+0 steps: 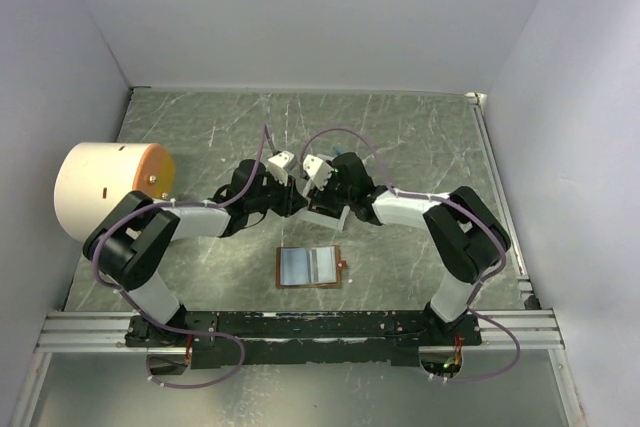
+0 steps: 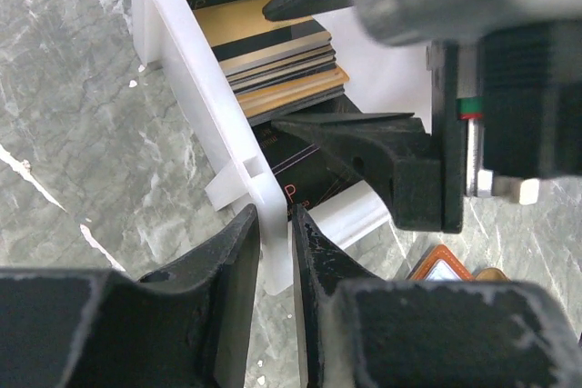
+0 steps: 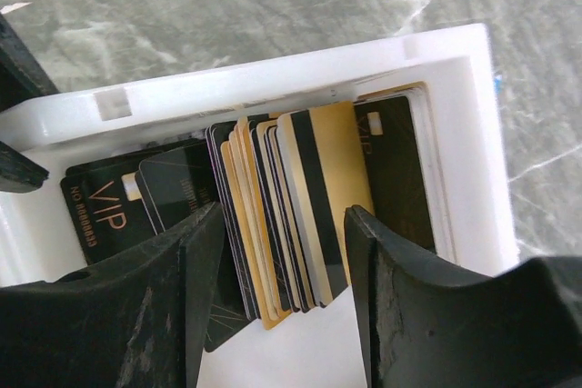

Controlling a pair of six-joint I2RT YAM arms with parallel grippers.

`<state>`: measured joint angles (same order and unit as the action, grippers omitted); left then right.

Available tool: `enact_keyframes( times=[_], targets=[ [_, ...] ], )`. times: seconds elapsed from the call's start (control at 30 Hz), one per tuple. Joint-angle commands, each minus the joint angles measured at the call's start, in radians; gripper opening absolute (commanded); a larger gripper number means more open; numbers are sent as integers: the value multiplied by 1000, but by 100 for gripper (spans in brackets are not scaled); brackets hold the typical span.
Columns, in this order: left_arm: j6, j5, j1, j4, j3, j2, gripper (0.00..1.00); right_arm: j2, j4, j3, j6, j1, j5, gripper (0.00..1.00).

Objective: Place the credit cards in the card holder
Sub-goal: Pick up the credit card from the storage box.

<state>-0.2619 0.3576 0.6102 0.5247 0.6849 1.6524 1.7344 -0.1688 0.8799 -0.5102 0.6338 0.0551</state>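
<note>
Nearest the arms' bases, the brown card holder lies opened flat on the marble-patterned bench. Its pale inner pockets face up, and no card can be made out in them. Just beyond it, both arms meet over a white box that holds the credit cards, black, gold and striped, lying in an overlapping row.

The left tool straddles one side wall of the box, its jaws narrow with the wall filling the gap. Whether they actually pinch it cannot be told. The right tool hangs over the row from above, jaws wide open on either side of a sheaf of cards and gripping nothing.

The step in hand appears to be a pick from the box, with one arm steadying it while the other lines up on a card. The next move likely calls for the right tool to narrow onto a single card rather than the bundle. It would then have to lift that card clear without dragging its neighbours and carry it to the holder's pocket.
</note>
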Motion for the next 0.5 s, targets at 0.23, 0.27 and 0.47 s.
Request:
enact_keyframes(
  times=[0.23, 0.27, 0.47],
  targets=[
    [-5, 26, -3, 70, -13, 17, 31, -46, -274, -118, -18, -8, -166, 47],
    [-7, 24, -4, 74, -15, 17, 31, -44, -279, -116, -24, -8, -179, 47],
    [-31, 13, -4, 89, -24, 11, 33, -33, -320, -124, -33, -8, -189, 52]
  ],
)
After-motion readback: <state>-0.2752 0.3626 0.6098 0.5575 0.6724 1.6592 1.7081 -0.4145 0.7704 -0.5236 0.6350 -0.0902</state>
